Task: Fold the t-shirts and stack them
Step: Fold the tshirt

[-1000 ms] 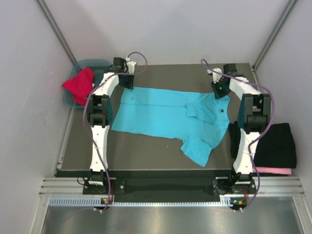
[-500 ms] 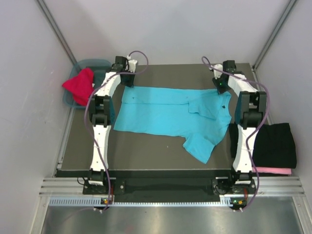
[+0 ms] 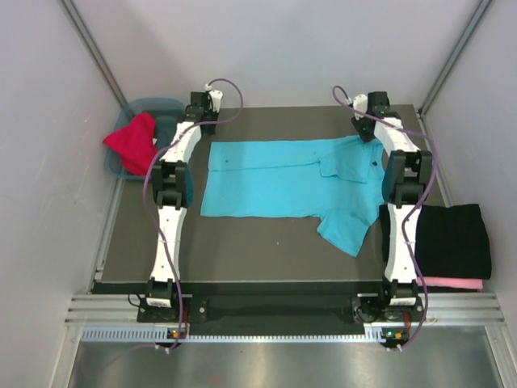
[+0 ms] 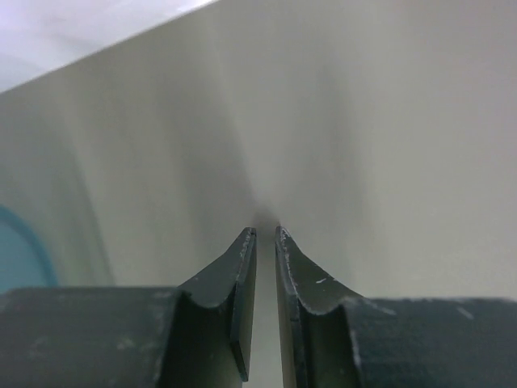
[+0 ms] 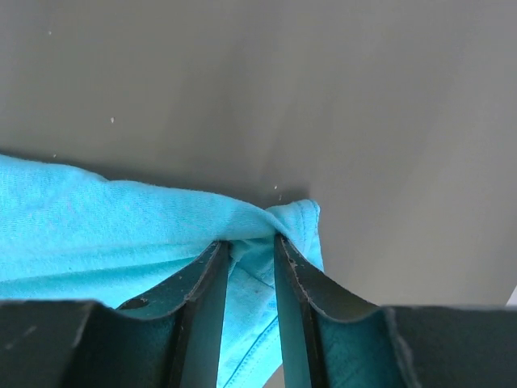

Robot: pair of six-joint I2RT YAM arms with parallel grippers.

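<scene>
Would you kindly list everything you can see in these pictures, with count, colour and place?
turquoise t-shirt: one, bright turquoise, spread flat across the middle of the table
red t-shirt: one, crimson, bunched in the tub at the far left
black t-shirt: one, black, folded at the table's near right corner
pink t-shirt: one, pink, under the black one, only an edge showing
tub: one, teal, far left corner
table: one, dark grey
left gripper: one, black fingers, by the turquoise shirt's far left corner, narrow slit, no cloth visible in it
right gripper: one, black fingers, part open at the turquoise shirt's far right corner
</scene>
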